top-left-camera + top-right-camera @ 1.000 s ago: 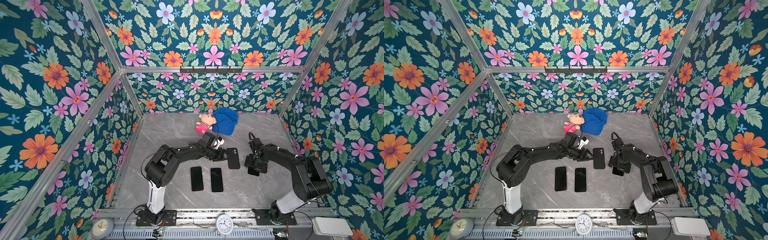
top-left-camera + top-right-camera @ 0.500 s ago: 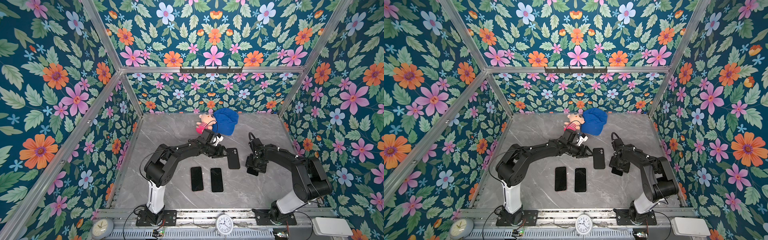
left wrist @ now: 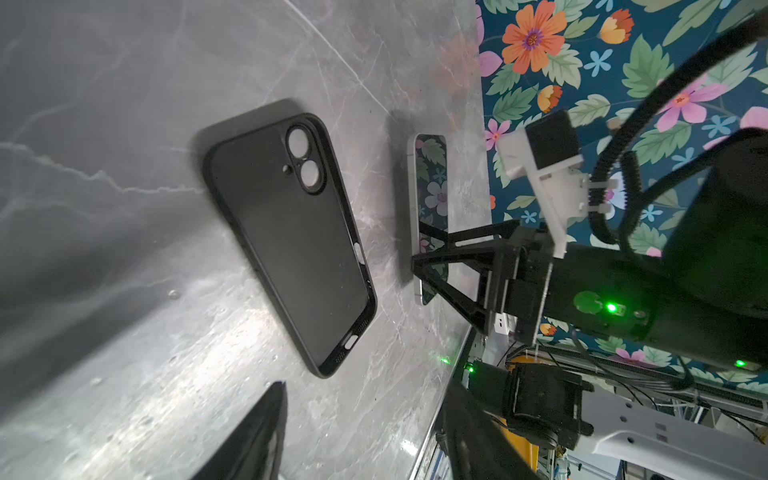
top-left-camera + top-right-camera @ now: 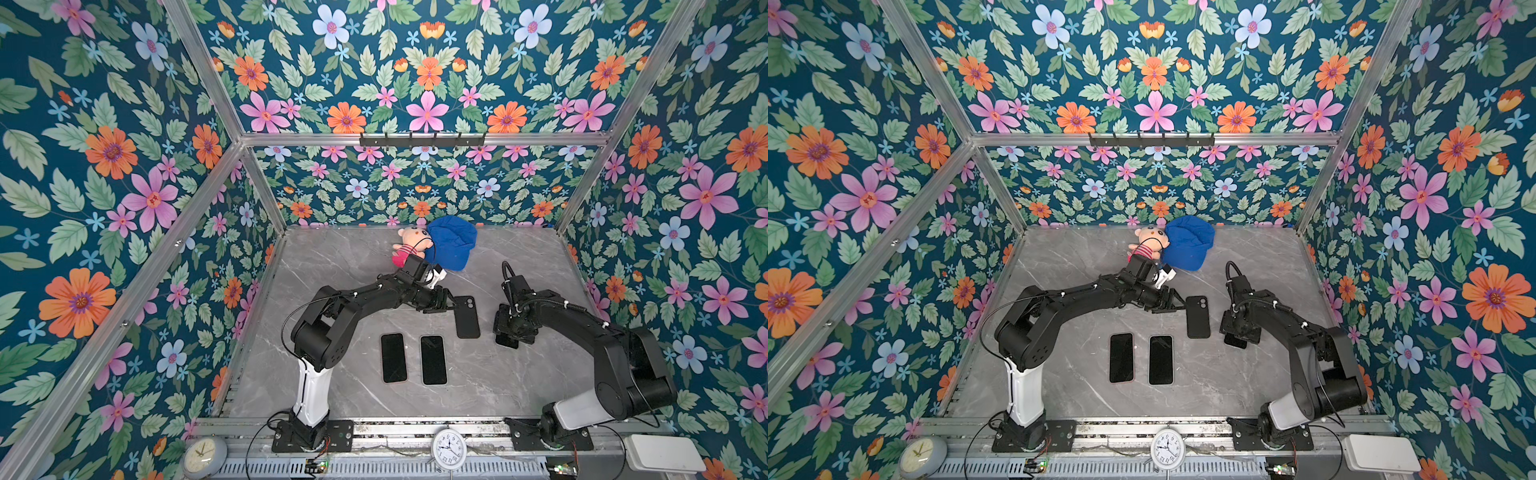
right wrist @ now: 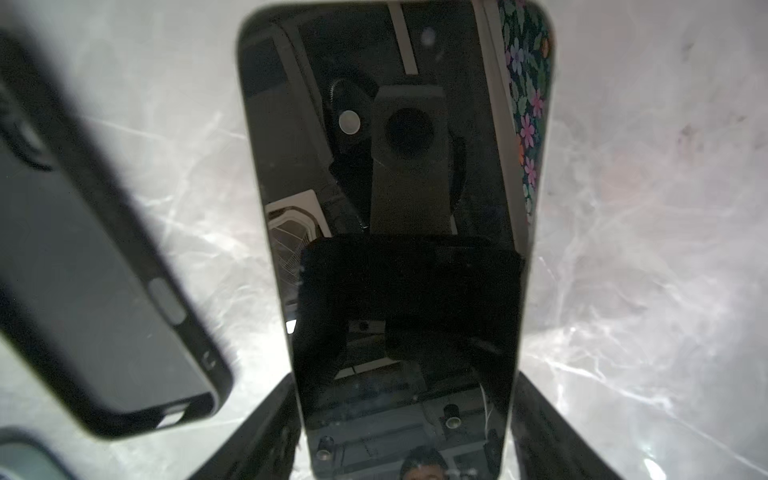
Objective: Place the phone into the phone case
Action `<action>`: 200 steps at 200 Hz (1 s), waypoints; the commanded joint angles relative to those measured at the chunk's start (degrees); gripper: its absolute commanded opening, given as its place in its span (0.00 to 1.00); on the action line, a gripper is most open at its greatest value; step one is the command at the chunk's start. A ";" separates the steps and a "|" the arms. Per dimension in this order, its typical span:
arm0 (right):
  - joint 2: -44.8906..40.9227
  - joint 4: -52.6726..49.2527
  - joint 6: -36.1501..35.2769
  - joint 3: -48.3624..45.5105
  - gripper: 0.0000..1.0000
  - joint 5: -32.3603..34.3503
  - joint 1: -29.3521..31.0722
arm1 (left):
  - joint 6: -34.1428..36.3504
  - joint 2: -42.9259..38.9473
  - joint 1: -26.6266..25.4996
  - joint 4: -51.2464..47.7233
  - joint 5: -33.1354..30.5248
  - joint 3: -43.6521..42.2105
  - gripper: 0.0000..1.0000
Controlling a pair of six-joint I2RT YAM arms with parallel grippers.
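The black phone case lies open side up on the grey table, its camera cut-out towards the back; it also shows in the left wrist view and the right wrist view. Just right of the case a phone is held just off the table, screen up, mostly hidden under my right gripper in both top views. My right gripper points down over it, one finger against each long edge. My left gripper stands open and empty at the case's back left corner.
Two more dark phones lie side by side nearer the front edge. A plush toy and a blue cap sit at the back, just behind the left arm. Flowered walls close three sides.
My right gripper's jaws have narrowed onto the phone's edges. The left gripper has barely shifted beside the case; the case and the two front phones lie where they were, but the gripped phone has been lifted.
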 commanded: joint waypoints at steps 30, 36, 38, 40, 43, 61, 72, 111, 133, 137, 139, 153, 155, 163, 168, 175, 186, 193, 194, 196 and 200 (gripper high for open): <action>-1.67 2.64 -5.55 0.48 0.67 -6.09 4.63 | -1.13 0.55 1.88 4.15 2.44 -1.39 0.62; -1.65 3.25 -6.61 0.83 0.67 -6.45 6.21 | -1.28 0.80 2.00 4.82 3.04 -1.40 0.63; -1.71 3.48 -6.89 0.92 0.67 -6.46 6.78 | -1.32 0.84 2.08 5.09 3.18 -1.41 0.63; -1.75 3.57 -7.12 1.05 0.67 -6.51 7.36 | -1.37 0.90 2.05 5.34 3.48 -1.33 0.63; -1.69 3.83 -7.44 1.20 0.67 -6.59 8.09 | -1.42 1.00 2.12 5.76 3.76 -1.28 0.63; -1.07 4.70 -8.49 2.42 0.67 -7.50 11.22 | -2.27 1.95 2.26 7.74 5.46 -0.67 0.65; -0.86 5.35 -8.77 2.69 0.67 -8.02 12.27 | -3.37 2.47 2.23 9.72 6.22 -0.54 0.65; -1.40 6.94 -9.60 3.08 0.66 -10.24 13.25 | -8.11 4.92 2.29 17.21 9.81 0.28 0.62; -2.06 7.49 -9.83 3.22 0.65 -10.85 13.42 | -9.73 6.29 2.29 19.38 10.74 1.34 0.58; -2.23 7.60 -9.96 3.22 0.66 -10.94 13.52 | -10.22 6.60 2.24 20.05 10.90 1.44 0.57; -2.30 7.66 -9.93 3.21 0.66 -10.99 13.50 | -10.52 6.71 2.29 20.37 10.99 1.52 0.57; -2.62 7.80 -10.04 3.36 0.66 -11.21 13.69 | -12.34 7.51 2.13 23.06 11.82 1.40 0.55; -2.63 7.75 -10.08 3.38 0.66 -11.21 13.70 | -12.54 7.64 2.18 23.30 11.86 1.40 0.55; -2.77 7.69 -10.10 3.52 0.65 -11.21 13.70 | -13.08 7.97 2.05 24.03 12.16 1.44 0.53; -2.78 7.57 -10.10 3.60 0.66 -11.21 13.68 | -13.38 8.08 1.95 24.51 12.33 1.36 0.52; -2.84 7.58 -10.23 3.59 0.66 -11.17 13.71 | -13.73 8.24 1.75 25.12 12.47 1.23 0.51; -2.90 7.55 -10.37 3.69 0.65 -11.19 13.68 | -13.97 8.32 1.55 25.47 12.60 1.14 0.49; -2.82 7.52 -10.49 3.79 0.66 -11.28 13.71 | -13.92 8.32 1.35 25.59 12.52 1.07 0.48; -2.82 7.60 -10.51 3.82 0.66 -11.29 13.71 | -13.93 8.32 1.34 25.64 12.52 1.06 0.47; -2.82 7.66 -10.46 3.82 0.66 -11.30 13.71 | -13.93 8.33 1.34 25.68 12.52 1.05 0.47; -2.79 7.72 -10.51 3.83 0.66 -11.34 13.71 | -13.91 8.33 1.27 25.77 12.52 1.00 0.45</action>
